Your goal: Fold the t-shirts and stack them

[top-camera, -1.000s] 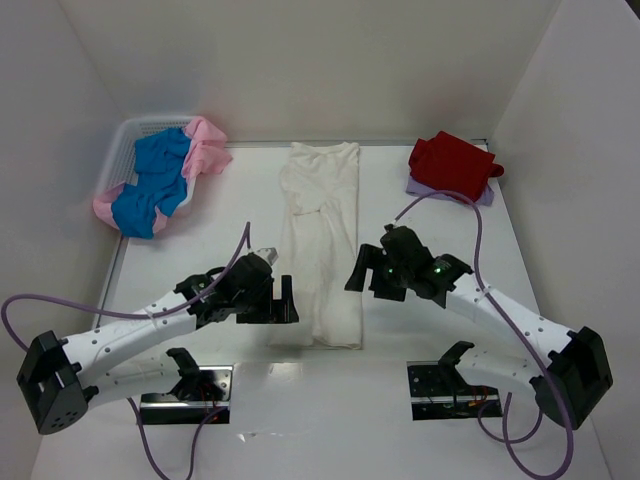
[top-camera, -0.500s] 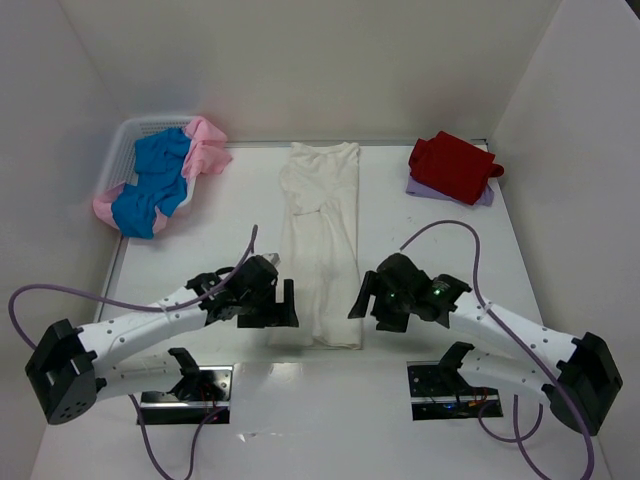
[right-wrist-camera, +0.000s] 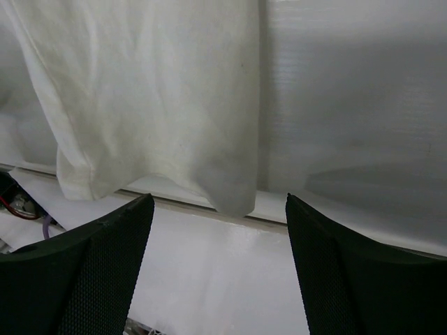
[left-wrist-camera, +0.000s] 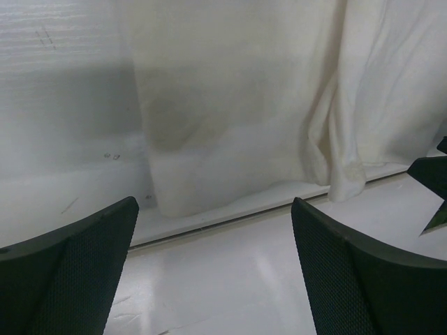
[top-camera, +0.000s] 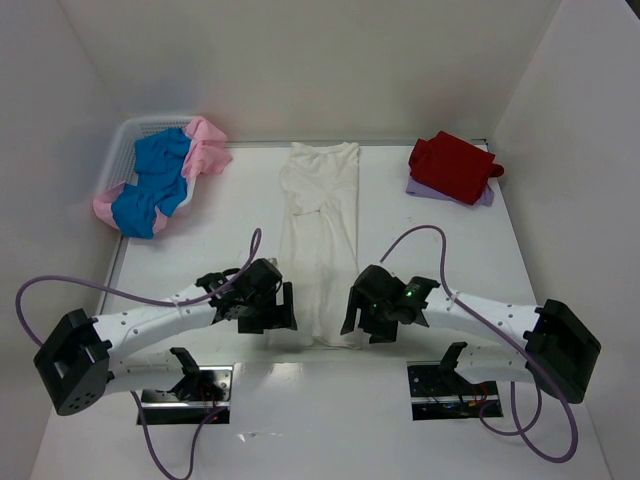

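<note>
- The cream-white cotton t-shirt (top-camera: 322,240) lies flat as a long narrow strip with its sides already folded in, collar at the far end and hem at the end nearest the arms.
- The step in hand looks like taking the hem and folding it up toward the collar.
- The left gripper (top-camera: 272,308) sits just beside the shirt's left hem corner with its jaws spread wide and nothing between them.
- The right gripper (top-camera: 360,312) sits just beside the right hem corner, likewise released and empty.
- The wrist views show the hem rumpled and layered, so each pinch probably needs to catch every layer at its corner, or the tucked-in side may slip loose.
- Both corners would best rise low and travel together at an even pace, so the fold line stays square across the shirt.
- Far right of the shirt's collar, a folded red t-shirt (top-camera: 452,165) rests on a folded lavender t-shirt (top-camera: 483,197); that seems to be the stack.
- Far left of the collar, a blue t-shirt (top-camera: 155,180) and a pink t-shirt (top-camera: 207,150) spill unfolded over a white plastic mesh basket (top-camera: 125,140).
</note>
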